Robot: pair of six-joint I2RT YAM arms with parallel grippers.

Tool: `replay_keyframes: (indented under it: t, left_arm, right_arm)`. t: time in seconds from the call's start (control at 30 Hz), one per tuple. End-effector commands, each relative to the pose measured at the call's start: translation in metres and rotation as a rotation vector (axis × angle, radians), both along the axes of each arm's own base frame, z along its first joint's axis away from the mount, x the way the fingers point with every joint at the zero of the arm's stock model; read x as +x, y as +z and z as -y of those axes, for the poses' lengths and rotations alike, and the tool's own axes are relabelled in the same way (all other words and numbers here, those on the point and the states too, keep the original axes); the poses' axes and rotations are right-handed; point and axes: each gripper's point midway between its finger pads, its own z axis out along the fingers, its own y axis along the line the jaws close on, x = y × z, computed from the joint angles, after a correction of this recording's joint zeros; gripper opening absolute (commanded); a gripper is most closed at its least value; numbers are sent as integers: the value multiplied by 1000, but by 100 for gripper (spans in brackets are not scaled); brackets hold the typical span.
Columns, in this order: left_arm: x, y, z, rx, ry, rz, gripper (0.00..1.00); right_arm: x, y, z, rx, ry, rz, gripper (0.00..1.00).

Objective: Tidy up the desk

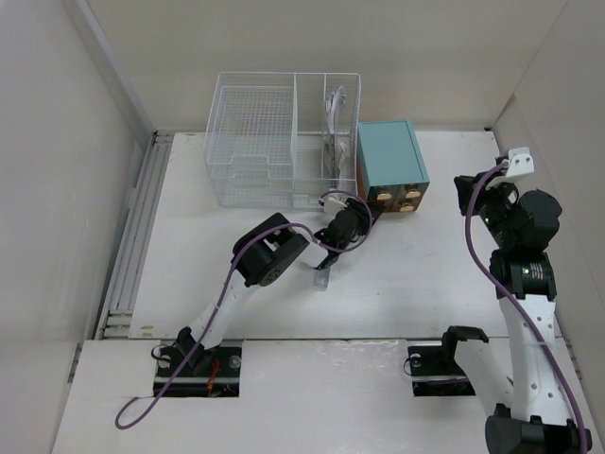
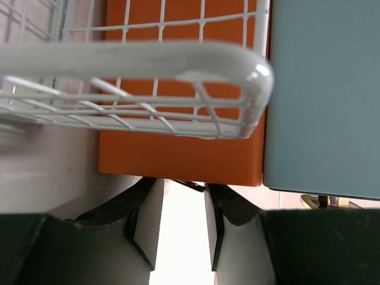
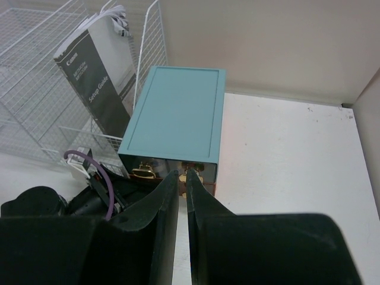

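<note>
The white desk (image 1: 236,274) carries a white wire basket (image 1: 255,132) and a teal box (image 1: 389,156) with brown drawers at the back. My left gripper (image 1: 357,210) reaches low to the lower left drawer at the front of the box. In the left wrist view its jaws (image 2: 181,190) are closed on the knob of that drawer, and the orange side of the box stands just past the fingertips, beside the basket. My right gripper (image 1: 465,192) hangs raised at the right. Its fingers (image 3: 182,178) are almost together and empty, pointing at the box (image 3: 178,113).
A small grey object (image 1: 321,277) lies on the desk near the left arm. A "Setup Guide" booklet (image 3: 101,65) stands in the basket's right compartment. Brass knobs (image 3: 142,172) stick out of the drawers. Side walls enclose the desk.
</note>
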Motion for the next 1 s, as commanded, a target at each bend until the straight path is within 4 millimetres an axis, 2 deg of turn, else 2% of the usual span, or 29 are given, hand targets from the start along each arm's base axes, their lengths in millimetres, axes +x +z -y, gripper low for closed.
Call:
replay_keyframes:
  t: [0.0, 0.07, 0.17, 0.2, 0.23, 0.27, 0.3, 0.33, 0.43, 0.53, 0.57, 0.63, 0.67, 0.7, 0.77, 0.8, 0.9, 0.93, 0.97]
  left_arm:
    - [3, 12, -7, -10, 34, 23, 14]
    - [-1, 17, -3, -9, 23, 34, 14]
    - [-15, 12, 4, -4, -1, 29, 14]
    - [-22, 20, 10, -22, -22, 41, 14]
    - [-23, 19, 9, -23, -22, 42, 13]
    - [-32, 14, 12, -13, -38, 33, 13]
    - [-32, 22, 13, -30, -38, 46, 13]
    - [-45, 21, 21, -32, -69, 46, 13]
    - [-69, 19, 29, -39, -108, 37, 13]
    - [-88, 14, 29, -44, -120, 25, 13]
    - [-100, 20, 34, -70, -140, 28, 13]
    - [-113, 11, 35, -55, -151, 9, 13]
    - [-123, 13, 41, -64, -171, 14, 13]
    - [-124, 10, 39, -57, -171, 9, 13]
    - [-129, 15, 41, -63, -171, 15, 13]
    - [-129, 15, 41, -63, -171, 15, 17]
    - [-130, 2, 41, -5, -207, 6, 39]
    - [-127, 9, 40, -16, -209, 11, 50]
    - [-127, 5, 39, 14, -212, 17, 55]
  right_arm:
    - [-2, 11, 0, -3, 5, 34, 16]
    - [-4, 14, -1, -4, 5, 43, 16]
    - [-4, 14, -1, -4, 5, 43, 16]
    - [-4, 14, -1, -4, 5, 43, 16]
    - [-4, 14, -1, -4, 5, 43, 16]
    - [-4, 14, -1, -4, 5, 43, 16]
    - [-4, 14, -1, -4, 5, 43, 16]
    - [-4, 14, -1, 5, 5, 41, 16]
    - [-4, 14, -1, 5, 5, 41, 16]
    - [-6, 16, -1, 4, 5, 50, 16]
    - [-6, 16, -1, 4, 5, 50, 16]
    - [-7, 16, -3, 4, 14, 50, 16]
    - [-7, 16, -3, 4, 14, 50, 16]
    - [-7, 16, -3, 4, 14, 50, 16]
    - [-7, 16, -3, 4, 14, 50, 16]
    - [-7, 16, -3, 4, 14, 50, 16]
    - [-7, 16, -4, 4, 23, 50, 17]
    - [-7, 16, -4, 4, 23, 50, 17]
    - [-7, 16, -4, 4, 23, 50, 17]
